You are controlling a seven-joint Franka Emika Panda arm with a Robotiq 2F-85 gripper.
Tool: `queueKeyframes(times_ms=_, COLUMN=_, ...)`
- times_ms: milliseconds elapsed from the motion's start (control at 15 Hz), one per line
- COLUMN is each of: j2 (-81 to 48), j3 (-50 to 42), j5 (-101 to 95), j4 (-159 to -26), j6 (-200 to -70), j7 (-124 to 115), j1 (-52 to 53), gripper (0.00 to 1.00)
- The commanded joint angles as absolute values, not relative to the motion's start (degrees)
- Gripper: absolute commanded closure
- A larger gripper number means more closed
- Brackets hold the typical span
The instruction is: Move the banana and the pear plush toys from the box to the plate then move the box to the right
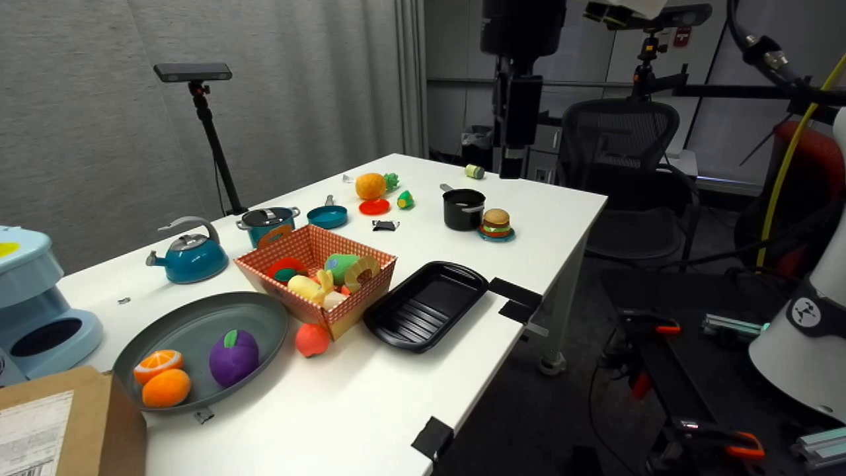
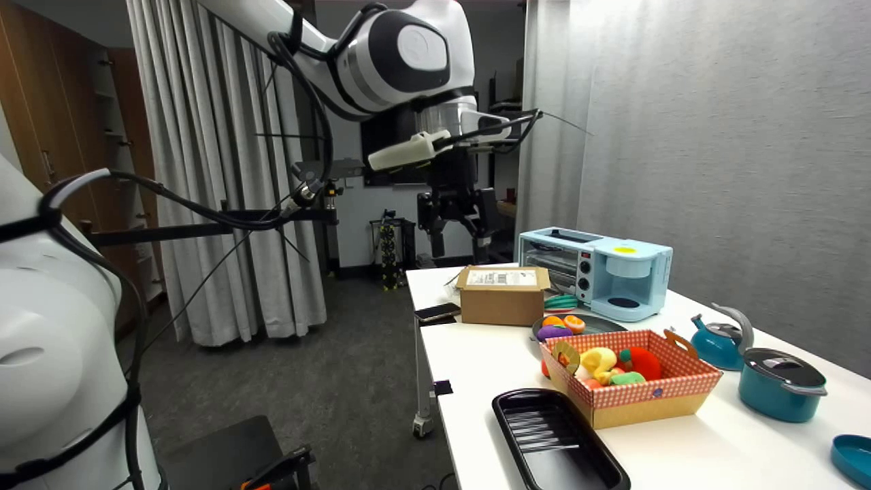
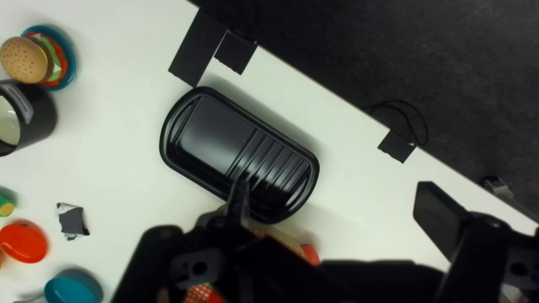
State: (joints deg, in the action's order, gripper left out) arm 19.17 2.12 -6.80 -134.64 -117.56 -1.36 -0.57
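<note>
Angular tool (image 2: 460, 250) gapes; checked box (image 1: 363, 300) holds plush banana (image 1: 305, 287), rounded pear (image 1: 341, 266).

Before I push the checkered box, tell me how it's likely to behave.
The box will probably slide rather than tip: it sits flat and is broad for its height. Its thin-looking walls may flex if gripped. The banana looks loose inside, so it may shift.
</note>
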Motion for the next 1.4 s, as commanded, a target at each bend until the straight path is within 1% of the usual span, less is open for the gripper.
queueKeyframes(times_ms=0, j2=13.7, j3=1.6, j5=-7.9, j4=-131.1, j6=-122.1, j7=-2.4, j1=-1.1, gripper=0.0)
queueKeyframes(times_ms=333, j2=6.5, j3=0.7, j5=-8.1, j4=-125.8, j6=-127.0, j7=-4.5, j1=-1.9, gripper=0.0)
queueKeyframes(times_ms=867, j2=-6.2, j3=0.0, j5=-8.1, j4=-111.6, j6=-124.5, j7=-5.2, j1=-0.9, gripper=0.0)
queueKeyframes(times_ms=1333, j2=-17.0, j3=-0.4, j5=-7.7, j4=-101.7, j6=-125.2, j7=-4.8, j1=0.1, gripper=0.0)
